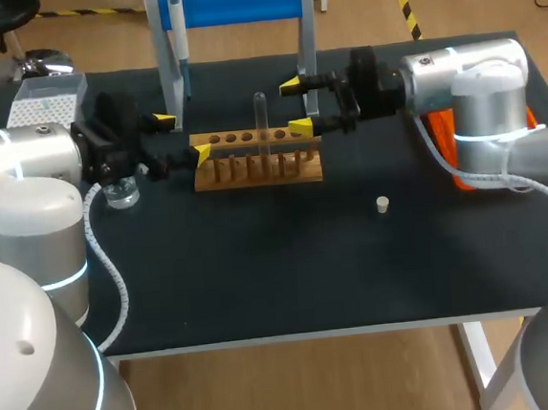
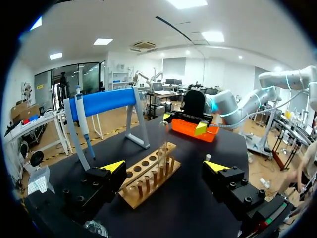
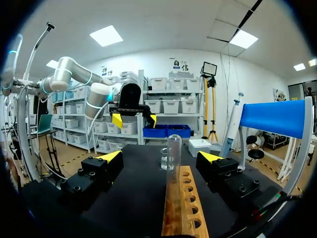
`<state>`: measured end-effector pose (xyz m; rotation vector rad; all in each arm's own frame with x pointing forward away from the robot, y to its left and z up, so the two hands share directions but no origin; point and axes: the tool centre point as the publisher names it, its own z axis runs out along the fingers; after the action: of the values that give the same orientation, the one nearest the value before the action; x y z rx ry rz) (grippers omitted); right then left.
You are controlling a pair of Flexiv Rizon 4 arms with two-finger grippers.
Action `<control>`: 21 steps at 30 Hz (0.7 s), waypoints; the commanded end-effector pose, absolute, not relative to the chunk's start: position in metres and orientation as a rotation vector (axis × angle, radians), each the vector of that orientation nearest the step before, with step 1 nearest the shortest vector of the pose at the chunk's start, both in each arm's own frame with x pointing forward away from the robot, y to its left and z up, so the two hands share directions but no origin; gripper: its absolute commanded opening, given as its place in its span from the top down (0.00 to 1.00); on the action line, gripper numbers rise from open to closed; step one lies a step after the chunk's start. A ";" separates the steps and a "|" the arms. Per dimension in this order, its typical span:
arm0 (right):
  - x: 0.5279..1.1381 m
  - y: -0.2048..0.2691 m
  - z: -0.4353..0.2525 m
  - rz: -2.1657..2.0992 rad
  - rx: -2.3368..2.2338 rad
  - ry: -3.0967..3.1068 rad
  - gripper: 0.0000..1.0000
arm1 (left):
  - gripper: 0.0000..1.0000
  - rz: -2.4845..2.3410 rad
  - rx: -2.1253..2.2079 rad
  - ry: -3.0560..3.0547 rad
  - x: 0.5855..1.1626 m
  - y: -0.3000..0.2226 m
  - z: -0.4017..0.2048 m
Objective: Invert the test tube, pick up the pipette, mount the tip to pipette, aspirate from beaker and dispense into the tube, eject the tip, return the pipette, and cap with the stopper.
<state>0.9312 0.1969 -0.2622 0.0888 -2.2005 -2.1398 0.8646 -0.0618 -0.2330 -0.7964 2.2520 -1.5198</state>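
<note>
The left gripper [image 2: 165,167] is hanging, fingers spread wide, before the wooden rack [image 2: 142,187], which is holding a standing test tube [image 2: 164,157]

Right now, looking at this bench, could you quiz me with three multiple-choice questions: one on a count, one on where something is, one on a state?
1. How many test tubes stand in the wooden rack?
A. one
B. three
C. five

2. Where is the stopper?
A. in the tube
B. on top of the rack
C. on the table, right of the rack

3. How is the right gripper?
A. shut on the stopper
B. open, holding nothing
C. shut on the tube

Answers:
1 A: only a single tube stands upright in the rack.
2 C: the stopper lies on the bare table, apart from the rack.
3 B: its jaws stand wide apart, with the tube just ahead of them untouched.
</note>
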 end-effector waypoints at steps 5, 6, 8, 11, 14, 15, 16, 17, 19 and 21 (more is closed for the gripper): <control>0.935 0.212 -0.271 -2.123 0.118 -2.199 0.00 | 0.00 -1.518 -0.798 2.252 0.865 -0.063 -0.233; 0.936 0.213 -0.271 -2.123 0.118 -2.199 0.00 | 0.00 -1.518 -0.798 2.252 0.865 -0.063 -0.233; 0.937 0.216 -0.272 -2.126 0.115 -2.200 0.00 | 0.00 -1.518 -0.798 2.252 0.865 -0.063 -0.233; 0.940 0.220 -0.274 -2.128 0.112 -2.202 0.00 | 0.00 -1.518 -0.798 2.252 0.865 -0.063 -0.233; 0.942 0.224 -0.275 -2.127 0.112 -2.202 0.00 | 0.00 -1.518 -0.798 2.252 0.865 -0.063 -0.233; 0.942 0.225 -0.275 -2.127 0.113 -2.201 0.00 | 0.00 -1.518 -0.798 2.252 0.865 -0.063 -0.233; 0.942 0.226 -0.275 -2.127 0.113 -2.200 0.00 | 0.00 -1.518 -0.798 2.252 0.865 -0.063 -0.233; 0.943 0.228 -0.275 -2.127 0.113 -2.199 0.00 | 0.00 -1.518 -0.798 2.252 0.865 -0.063 -0.233; 0.944 0.230 -0.276 -2.128 0.113 -2.197 0.00 | 0.00 -1.518 -0.798 2.252 0.865 -0.063 -0.233; 0.944 0.231 -0.276 -2.129 0.112 -2.196 0.00 | 0.00 -1.518 -0.798 2.252 0.865 -0.063 -0.233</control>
<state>0.9410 0.2273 -0.2734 0.1084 -2.2013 -2.1269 0.8646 -0.0618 -0.2330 -0.7965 2.2520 -1.5197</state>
